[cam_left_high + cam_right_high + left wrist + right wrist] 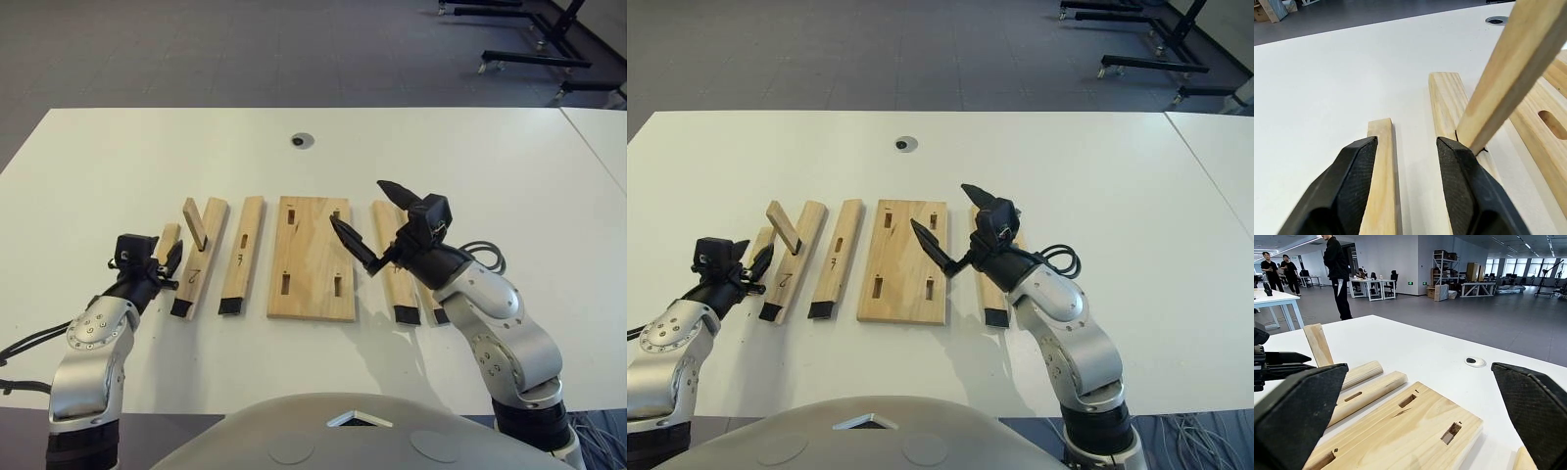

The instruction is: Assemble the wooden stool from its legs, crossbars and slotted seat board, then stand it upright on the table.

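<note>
The slotted seat board [312,257] lies flat mid-table. Left of it lie two legs: one [241,253] flat, the other [203,259] with a crossbar [194,223] standing tilted out of its slot. A short wooden piece [1380,152] lies farthest left, partly between the fingers of my left gripper [167,262], which is open and low over the table. Two more legs [390,264] lie right of the board. My right gripper [359,206] hangs wide open above the board's right edge and holds nothing; the board [1400,431] lies below it.
A round cable grommet [302,140] sits in the white table [118,157] behind the parts. A black cable [485,257] loops by my right arm. Another table [602,127] adjoins on the right. Bare tabletop lies behind and on both sides of the parts.
</note>
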Robot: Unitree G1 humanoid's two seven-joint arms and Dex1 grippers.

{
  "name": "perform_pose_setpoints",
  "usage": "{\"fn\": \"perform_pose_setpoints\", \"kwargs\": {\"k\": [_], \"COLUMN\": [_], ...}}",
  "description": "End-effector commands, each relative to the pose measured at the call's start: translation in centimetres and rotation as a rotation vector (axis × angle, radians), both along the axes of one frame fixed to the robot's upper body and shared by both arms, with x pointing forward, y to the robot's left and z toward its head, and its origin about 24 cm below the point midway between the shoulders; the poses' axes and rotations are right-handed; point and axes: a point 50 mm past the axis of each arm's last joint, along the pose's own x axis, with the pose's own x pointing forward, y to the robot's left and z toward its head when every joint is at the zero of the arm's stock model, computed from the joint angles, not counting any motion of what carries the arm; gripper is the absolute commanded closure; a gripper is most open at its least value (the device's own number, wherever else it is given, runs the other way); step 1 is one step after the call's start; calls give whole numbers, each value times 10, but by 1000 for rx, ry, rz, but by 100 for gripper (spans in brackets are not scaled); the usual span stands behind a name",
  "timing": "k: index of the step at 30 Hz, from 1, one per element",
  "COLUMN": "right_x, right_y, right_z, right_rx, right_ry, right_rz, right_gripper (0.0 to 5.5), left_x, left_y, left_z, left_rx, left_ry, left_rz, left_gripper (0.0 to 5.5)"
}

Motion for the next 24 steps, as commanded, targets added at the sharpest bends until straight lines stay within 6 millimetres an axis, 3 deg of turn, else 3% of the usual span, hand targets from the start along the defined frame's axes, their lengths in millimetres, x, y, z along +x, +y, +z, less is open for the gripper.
{"fn": "perform_pose_setpoints", "kwargs": {"k": [1, 5, 20, 24], "right_x": [-1, -1, -3, -4], "right_y": [0, 0, 1, 1], "right_z": [4, 4, 4, 3], "right_rx": [-10, -11, -9, -10], "right_ry": [-13, -11, -8, -3], "right_rz": [1, 2, -2, -12], "right_gripper": [10, 10, 10, 10], "left_x": [-3, -10, -20, -21], "left_y": [-14, -22, -28, -27], "left_z": [-1, 0, -10, -12], "left_rx": [-43, -87, -40, -37], "left_ry": [29, 51, 157, 169], "left_rz": [-68, -98, -91, -88], "left_gripper": [330, 330, 109, 109]}}
